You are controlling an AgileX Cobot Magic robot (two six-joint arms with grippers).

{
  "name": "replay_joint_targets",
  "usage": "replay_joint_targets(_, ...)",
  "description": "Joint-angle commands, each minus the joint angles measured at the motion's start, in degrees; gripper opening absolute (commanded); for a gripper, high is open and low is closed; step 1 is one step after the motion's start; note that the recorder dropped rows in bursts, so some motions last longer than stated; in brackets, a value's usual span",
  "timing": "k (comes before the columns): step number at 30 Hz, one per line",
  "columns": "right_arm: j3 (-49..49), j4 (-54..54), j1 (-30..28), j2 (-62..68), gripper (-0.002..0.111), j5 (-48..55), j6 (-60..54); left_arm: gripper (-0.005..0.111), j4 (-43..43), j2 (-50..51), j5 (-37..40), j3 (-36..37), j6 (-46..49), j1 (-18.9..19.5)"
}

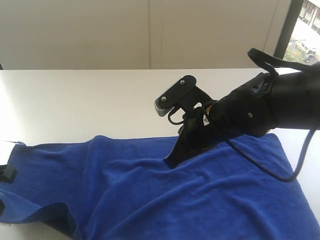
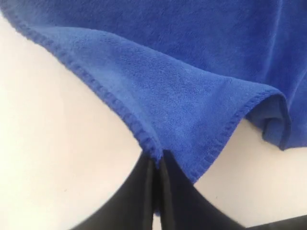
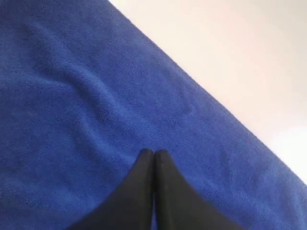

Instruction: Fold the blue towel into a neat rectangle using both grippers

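The towel point(image 1: 150, 200) lies on the table point(image 1: 75, 100), right hand point(image 1: 171, 161) above it.

Black right gripper point(image 1: 170, 163), looped black cable point(image 1: 287, 180)

Bright daylight comes from the dark-framed window point(image 1: 307, 35) at the exterior view's upper right, bleaching the smooth white surface point(image 1: 75, 100) almost to glare. Both wrist views look soft; the plush royal-blue towel point(image 2: 182, 105) shades its raised edge.
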Motion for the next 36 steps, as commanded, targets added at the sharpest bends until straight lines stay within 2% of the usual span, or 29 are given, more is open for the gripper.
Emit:
replay_joint_targets(1, 0.1, 0.2, -0.2, -0.6, 0.000, -1.1, 0.4, 0.000, 4.1, -3.1, 5.9, 1.2, -3.7, -0.1)
replay_joint_targets(4, 0.1, 0.2, -0.2, -0.6, 0.000, -1.1, 1.4, 0.000, 4.6, -3.0, 7.1, 3.2, -3.7, -0.1)
replay_joint_targets(7, 0.1, 0.2, -0.2, -0.6, 0.000, -0.8, 1.3, 0.007, 6.9, -3.0, 6.9, 6.5, -3.7, -0.1)
replay_joint_targets(12, 0.1, 0.8, -0.2, -0.6, 0.000, -0.8, 1.3, 0.032, 8.9, -3.0, 3.7, 9.7, -4.0, -0.1)
replay_joint_targets(13, 0.1, 1.1, -0.2, -0.6, 0.000, -0.8, 1.3, 0.042, 9.0, -3.0, 3.5, 9.7, -4.0, -0.1)
replay_joint_targets(16, 0.1, 1.3, -0.2, -0.6, 0.000, -0.5, 1.3, 0.058, 10.3, -3.0, 2.9, 9.7, -4.0, -0.1)
replay_joint_targets(18, 0.1, 1.3, -0.2, -0.6, 0.000, -0.3, 1.3, 0.064, 12.1, -3.0, 2.8, 9.7, -4.0, -0.1)
replay_joint_targets(27, 0.1, 1.3, -0.2, -0.6, 0.000, -0.1, 1.3, 0.065, 11.7, -3.1, 1.4, 5.3, -6.2, -0.1)
replay_joint_targets(36, 0.1, 1.3, -0.2, -0.6, 0.000, 0.2, 1.3, 0.065, 11.1, -3.1, -4.3, 2.7, -6.1, -0.1)
